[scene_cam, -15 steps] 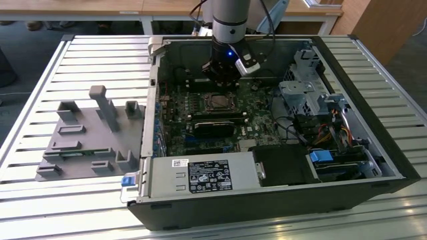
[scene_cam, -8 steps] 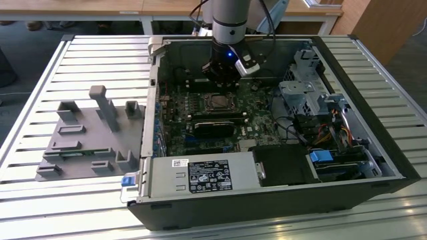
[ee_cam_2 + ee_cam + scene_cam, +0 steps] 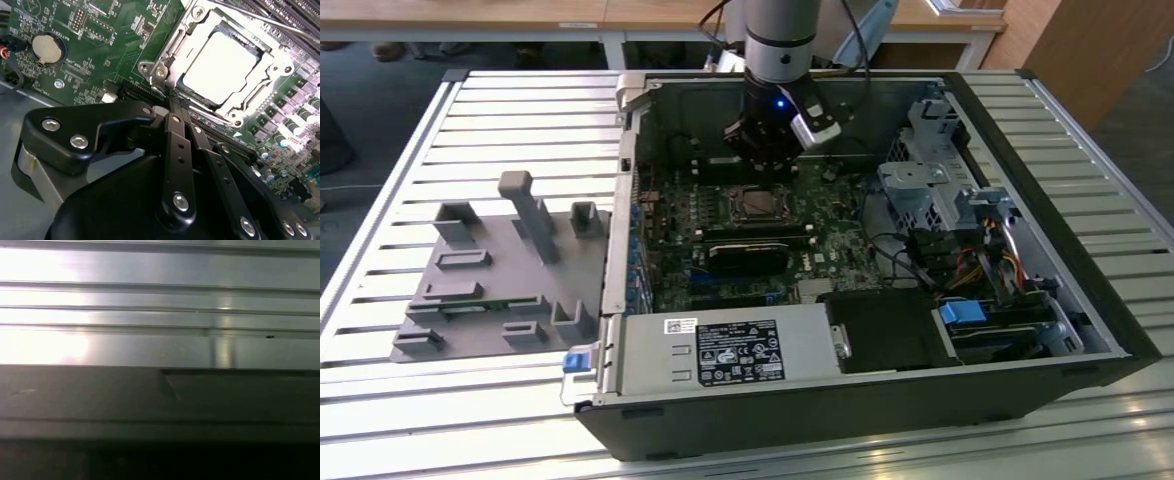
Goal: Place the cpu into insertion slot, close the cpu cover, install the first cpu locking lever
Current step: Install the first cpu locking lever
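In the second wrist view the cpu [image 3: 220,62], its top bright silver, lies flat in the insertion slot [image 3: 235,120], so the pin field is hidden. The cpu cover [image 3: 173,46], a silvery frame, lies down over the chip's edges. My gripper [image 3: 174,100] has its two thin black fingers [image 3: 176,135] pressed together, shut, with the tips at the socket's near corner beside a screw post [image 3: 160,72]. I cannot tell whether the tips touch a lever. In the exterior view my gripper [image 3: 765,165] hangs inside the open computer case, just behind the socket [image 3: 754,203].
A coin battery [image 3: 47,47] and green motherboard [image 3: 100,30] lie beside the socket. Memory slots [image 3: 750,238], a power supply [image 3: 720,352] and drive cages [image 3: 927,190] crowd the case. A grey fixture [image 3: 494,270] stands on the slatted table [image 3: 150,305] at the exterior view's left.
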Controlling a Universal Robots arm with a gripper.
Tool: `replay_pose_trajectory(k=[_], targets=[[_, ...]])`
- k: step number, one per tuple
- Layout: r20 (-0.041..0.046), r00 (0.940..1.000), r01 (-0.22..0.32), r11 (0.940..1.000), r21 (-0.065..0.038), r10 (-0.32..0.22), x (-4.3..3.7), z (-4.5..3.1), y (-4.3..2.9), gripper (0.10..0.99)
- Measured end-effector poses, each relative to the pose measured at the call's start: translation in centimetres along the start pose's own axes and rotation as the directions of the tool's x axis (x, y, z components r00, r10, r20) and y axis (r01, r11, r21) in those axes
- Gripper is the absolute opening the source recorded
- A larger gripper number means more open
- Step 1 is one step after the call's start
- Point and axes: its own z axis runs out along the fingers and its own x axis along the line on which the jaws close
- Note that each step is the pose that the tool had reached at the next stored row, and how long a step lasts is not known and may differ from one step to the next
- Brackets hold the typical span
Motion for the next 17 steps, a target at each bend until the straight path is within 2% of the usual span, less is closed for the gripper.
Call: replay_pose_trajectory(k=[17], targets=[[0.0, 1.0, 0.0, 1.0, -0.001, 0.0, -0.02, -0.7, 0.01, 0.106]])
